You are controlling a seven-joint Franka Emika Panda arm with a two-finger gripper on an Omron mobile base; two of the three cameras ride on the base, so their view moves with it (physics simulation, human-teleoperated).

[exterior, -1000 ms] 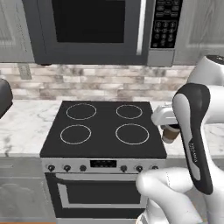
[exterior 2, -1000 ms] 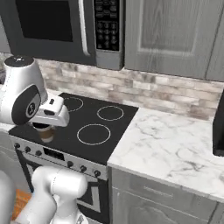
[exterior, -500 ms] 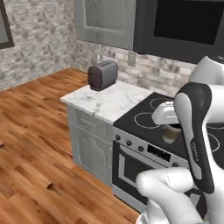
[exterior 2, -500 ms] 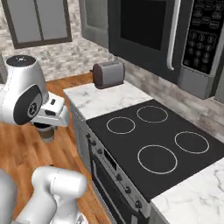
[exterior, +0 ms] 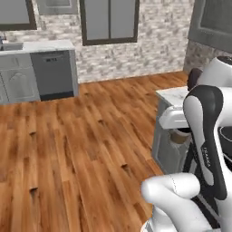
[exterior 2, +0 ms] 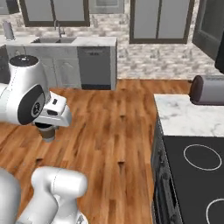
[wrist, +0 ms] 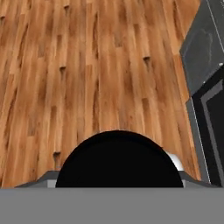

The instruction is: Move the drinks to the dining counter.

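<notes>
One of the drinks, a brown cup [exterior: 181,136] with a black lid, hangs in my gripper [exterior: 179,131], which is shut on it. From the right base view the cup [exterior 2: 49,133] pokes out below the gripper [exterior 2: 50,127], held in the air above the wooden floor. Seen from the hand, the cup's round black lid [wrist: 119,160] sits right under the camera and hides the fingertips. The dining counter is out of view.
A black stove [exterior 2: 197,175] and a marble worktop [exterior 2: 179,116] with a toaster [exterior 2: 209,89] lie to the right. A sink counter [exterior 2: 65,41] with a dark dishwasher [exterior 2: 96,68] lines the far wall. Wooden floor [exterior: 90,136] stretches between.
The whole picture has swung: the base has turned away from the stove and microwave toward the open floor and far wall. The cup stays in the gripper.
</notes>
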